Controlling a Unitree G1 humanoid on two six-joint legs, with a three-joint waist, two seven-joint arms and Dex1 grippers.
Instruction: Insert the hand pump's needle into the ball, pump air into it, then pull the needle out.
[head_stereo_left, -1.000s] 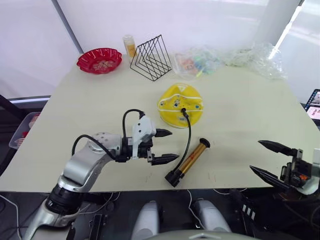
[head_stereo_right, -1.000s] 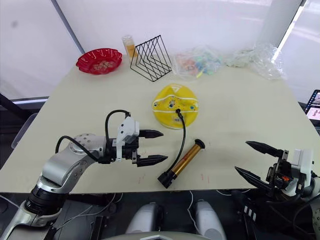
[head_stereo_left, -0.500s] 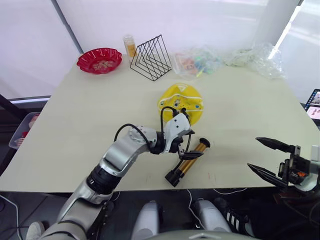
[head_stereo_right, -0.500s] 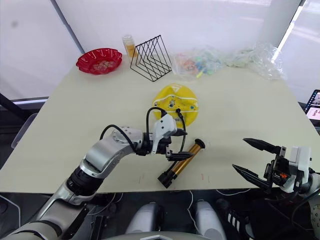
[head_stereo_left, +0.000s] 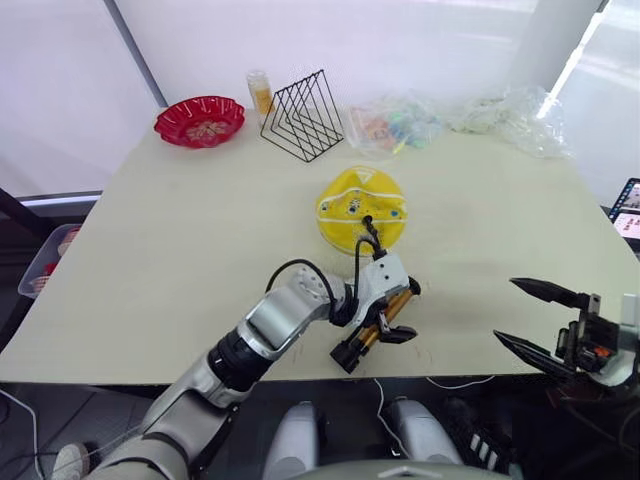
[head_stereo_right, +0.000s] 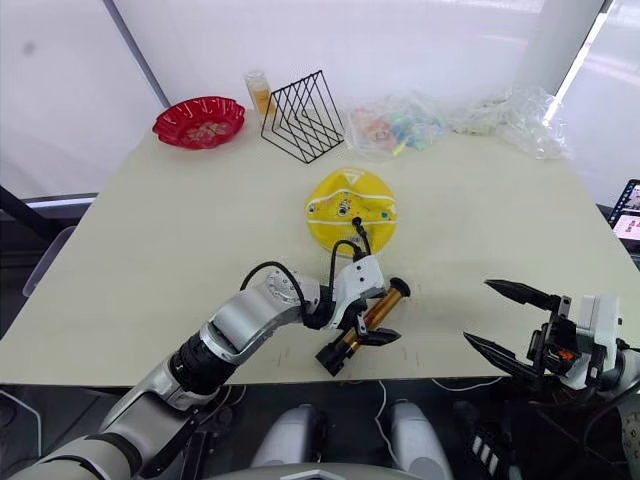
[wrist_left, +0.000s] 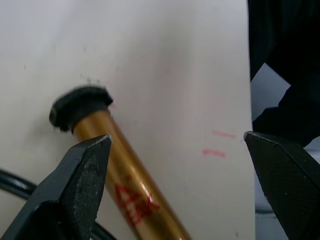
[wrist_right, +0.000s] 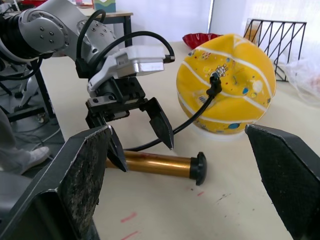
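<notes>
Around the orange-gold barrel of the hand pump (head_stereo_left: 384, 316) we see the left gripper (head_stereo_left: 397, 312) with its jaws spread, one finger on each side, not yet closed on it. Our right wrist view adds the needle (wrist_right: 215, 84) seated in the ball (wrist_right: 231, 82), hose looping back to the pump. Well apart, off the table's (head_stereo_left: 180, 230) near right edge, the right gripper (head_stereo_left: 531, 318) hangs wide open.
</notes>
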